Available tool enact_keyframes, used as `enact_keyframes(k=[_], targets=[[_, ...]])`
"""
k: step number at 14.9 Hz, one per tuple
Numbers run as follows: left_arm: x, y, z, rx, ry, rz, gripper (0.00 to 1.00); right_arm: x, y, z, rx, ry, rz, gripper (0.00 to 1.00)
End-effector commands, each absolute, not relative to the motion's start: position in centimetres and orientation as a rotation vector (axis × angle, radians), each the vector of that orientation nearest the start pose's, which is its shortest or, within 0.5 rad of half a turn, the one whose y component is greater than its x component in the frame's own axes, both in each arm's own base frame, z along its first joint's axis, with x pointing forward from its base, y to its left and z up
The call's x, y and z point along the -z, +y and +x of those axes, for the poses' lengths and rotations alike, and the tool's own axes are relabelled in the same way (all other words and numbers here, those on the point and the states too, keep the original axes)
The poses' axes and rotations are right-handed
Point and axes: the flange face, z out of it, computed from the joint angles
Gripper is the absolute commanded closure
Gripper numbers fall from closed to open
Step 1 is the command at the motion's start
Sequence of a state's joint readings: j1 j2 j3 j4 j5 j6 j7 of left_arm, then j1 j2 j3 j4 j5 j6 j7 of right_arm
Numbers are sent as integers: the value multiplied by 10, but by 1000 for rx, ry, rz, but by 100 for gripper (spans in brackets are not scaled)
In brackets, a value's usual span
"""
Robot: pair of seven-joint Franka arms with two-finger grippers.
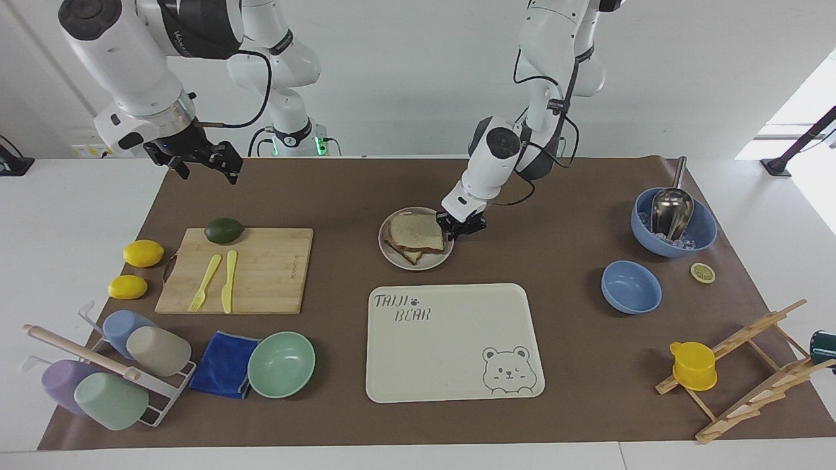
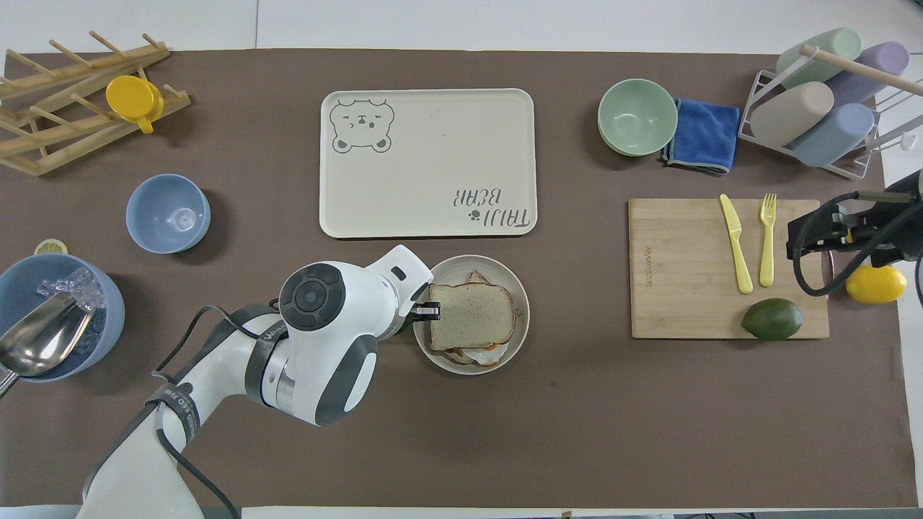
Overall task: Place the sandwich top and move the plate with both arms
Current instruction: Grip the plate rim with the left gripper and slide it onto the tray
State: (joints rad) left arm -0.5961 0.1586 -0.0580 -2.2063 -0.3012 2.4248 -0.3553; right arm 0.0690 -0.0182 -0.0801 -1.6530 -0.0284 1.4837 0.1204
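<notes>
The sandwich top [image 1: 413, 229] lies flat on a darker slice with egg [image 2: 483, 355] on the small round plate [image 1: 428, 262]. In the overhead view the sandwich top [image 2: 472, 326] covers most of the plate [image 2: 505, 277]. My left gripper [image 1: 450, 234] is low at the plate's rim on the side toward the left arm's end and is shut on it; it also shows in the overhead view [image 2: 425, 311]. My right gripper [image 1: 204, 166] is open and empty, raised over the mat near the cutting board, and it waits there; it also shows in the overhead view [image 2: 811, 234].
The cream bear tray [image 1: 450, 352] lies just farther from the robots than the plate. A cutting board [image 1: 261, 271] with an avocado [image 1: 224, 230], fork and knife lies toward the right arm's end. Two blue bowls [image 1: 631, 286] and a mint bowl [image 1: 281, 364] stand on the mat.
</notes>
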Motion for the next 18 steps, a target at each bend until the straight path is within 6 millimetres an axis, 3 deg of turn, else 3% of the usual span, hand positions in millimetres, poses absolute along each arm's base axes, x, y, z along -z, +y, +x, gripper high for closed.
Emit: enact_keyframes(k=[1,7,12,15,18], targets=[[-344,-329,462,-176,105,-3365,100,-590,-12,529,-234,197,-3136,0],[-399,-312,508,-226,5,-3418,100,-590,-12,529,-234,197,-3136,0],[-436,-291,579,-267,-142,-3502,100,-590,-12,529,-234,197,-3136,0],[-428,-293,616,-303,-207,-3536,100,-590,-12,529,-234,195,-3136,0],[-414,-273,656,-272,-309,-3556,100,-590,-12,529,-234,197,-3136,0]])
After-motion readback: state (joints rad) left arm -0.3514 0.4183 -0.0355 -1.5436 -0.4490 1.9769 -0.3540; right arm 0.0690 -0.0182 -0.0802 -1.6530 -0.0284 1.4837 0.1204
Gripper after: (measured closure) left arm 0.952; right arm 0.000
